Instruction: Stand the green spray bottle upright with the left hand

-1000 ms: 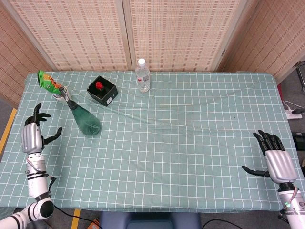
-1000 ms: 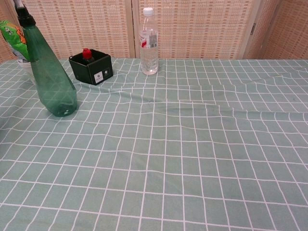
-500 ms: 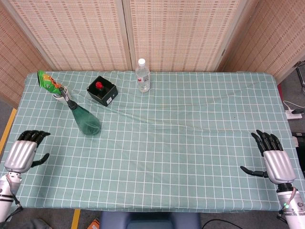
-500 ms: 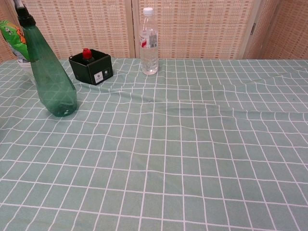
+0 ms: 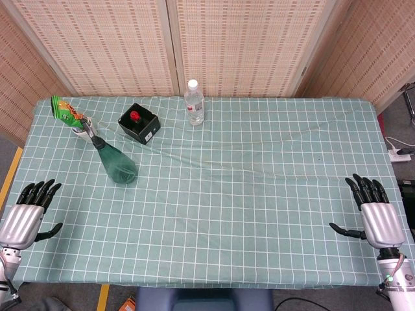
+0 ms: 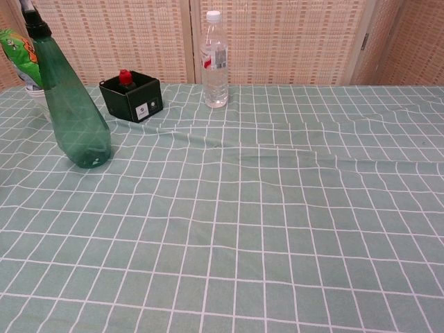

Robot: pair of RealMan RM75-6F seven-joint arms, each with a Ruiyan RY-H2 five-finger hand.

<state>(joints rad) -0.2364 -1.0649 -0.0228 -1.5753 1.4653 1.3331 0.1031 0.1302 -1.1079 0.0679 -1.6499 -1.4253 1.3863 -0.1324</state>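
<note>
The green spray bottle (image 5: 117,163) stands upright on the checked tablecloth at the left, its black nozzle at the top; the chest view shows the green spray bottle (image 6: 72,111) upright too. My left hand (image 5: 24,215) lies at the table's left front corner, well clear of the bottle, fingers spread and holding nothing. My right hand (image 5: 376,215) lies at the right front corner, also spread and holding nothing. Neither hand shows in the chest view.
A black box (image 5: 139,124) with a red knob sits behind the bottle. A clear water bottle (image 5: 194,103) stands at the back centre. A green snack bag (image 5: 68,115) leans at the back left, close to the spray bottle's nozzle.
My left hand has drawn back from beside the bottle toward the table's front left corner and lowered. The bottle stays upright. The right hand barely shifted.
</note>
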